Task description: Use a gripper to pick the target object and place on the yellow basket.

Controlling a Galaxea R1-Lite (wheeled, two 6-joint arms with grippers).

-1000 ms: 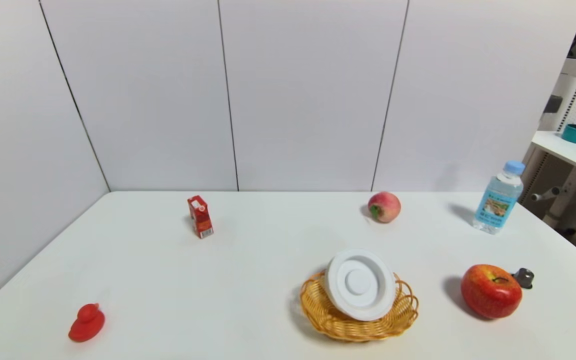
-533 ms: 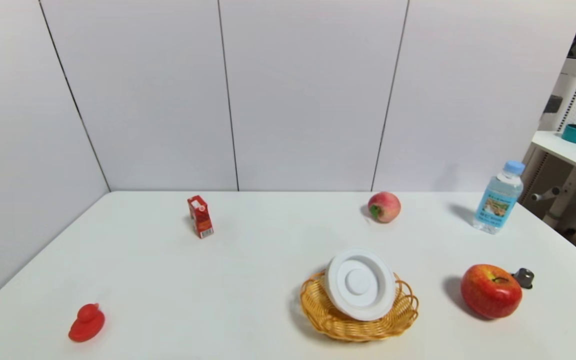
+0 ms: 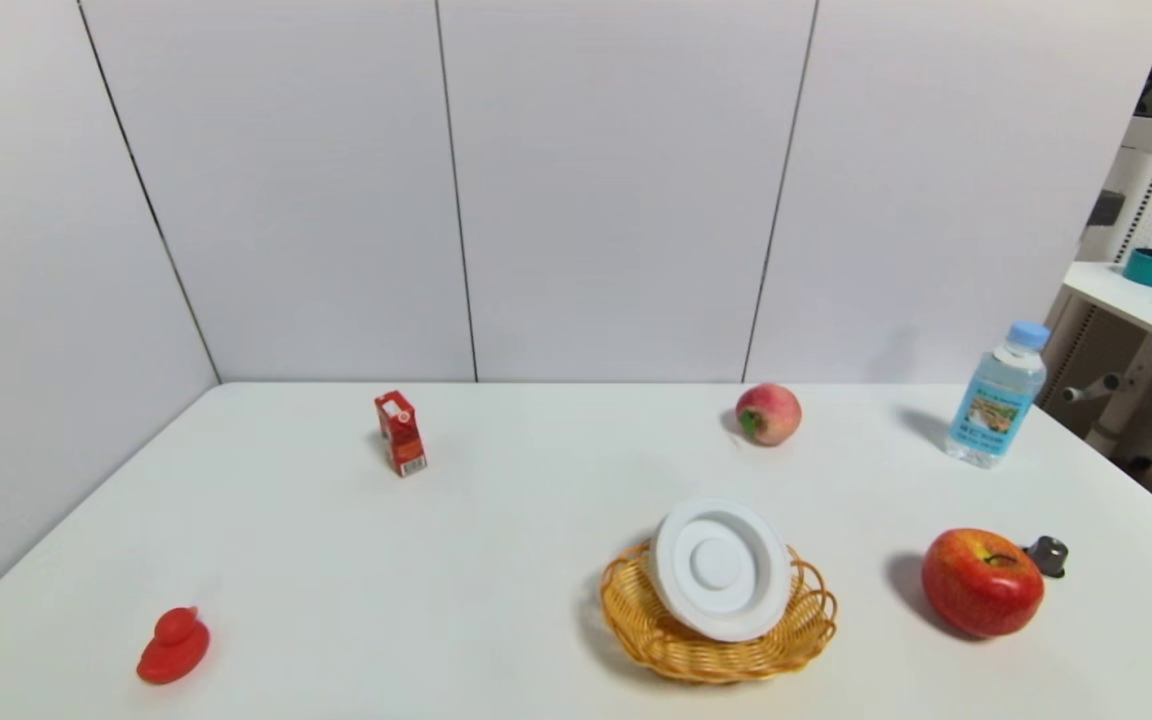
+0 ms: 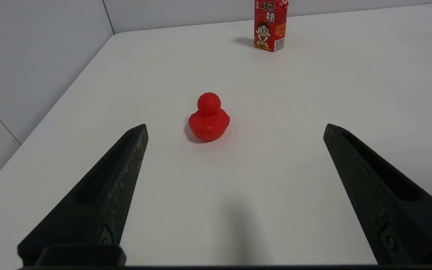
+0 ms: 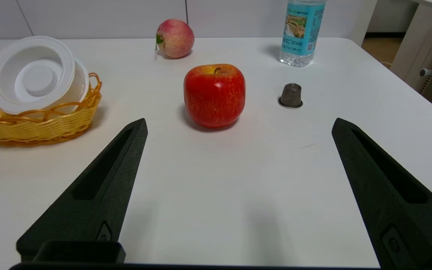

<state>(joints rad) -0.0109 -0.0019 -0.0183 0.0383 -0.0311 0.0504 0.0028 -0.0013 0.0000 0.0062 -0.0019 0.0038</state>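
Evidently nothing shifted over the last second: the white dish stayed tilted inside the yellow basket. Both the left gripper and right gripper hung back over the worktop, jaws wide and empty, so the placing looked done.

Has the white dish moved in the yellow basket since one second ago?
No. The white dish leans tilted in the yellow basket as before, keeping the same spacing from the red apple beside it.
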